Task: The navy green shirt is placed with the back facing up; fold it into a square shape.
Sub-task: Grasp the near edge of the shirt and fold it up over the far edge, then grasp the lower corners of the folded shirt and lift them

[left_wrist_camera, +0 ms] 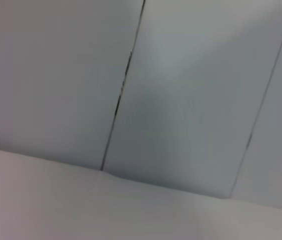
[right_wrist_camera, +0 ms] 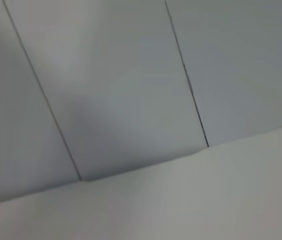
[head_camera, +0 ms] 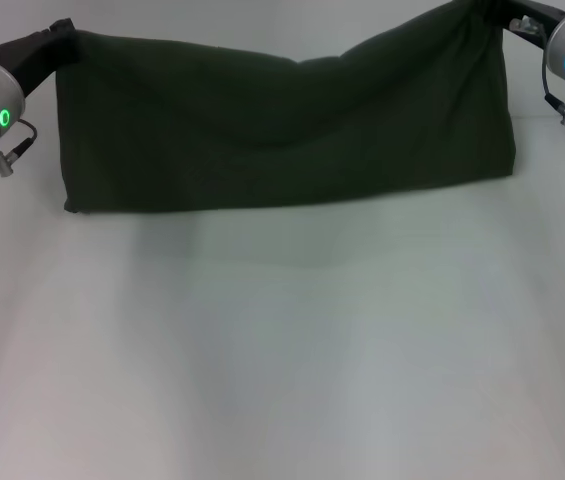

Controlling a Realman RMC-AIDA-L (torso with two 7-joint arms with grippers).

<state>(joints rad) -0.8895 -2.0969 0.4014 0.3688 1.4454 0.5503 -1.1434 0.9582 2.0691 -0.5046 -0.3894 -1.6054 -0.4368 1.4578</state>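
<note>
The navy green shirt [head_camera: 282, 130] hangs as a wide dark olive band across the far part of the head view, held up by its two upper corners, sagging in the middle, its lower edge near the white table [head_camera: 282, 350]. My left gripper [head_camera: 62, 42] is shut on the upper left corner. My right gripper [head_camera: 497, 15] is shut on the upper right corner, which sits higher. Neither wrist view shows the shirt or any fingers.
The white table fills the near half of the head view. Both wrist views show only a pale panelled wall [left_wrist_camera: 180, 90] with dark seams meeting the white table surface [right_wrist_camera: 180, 200].
</note>
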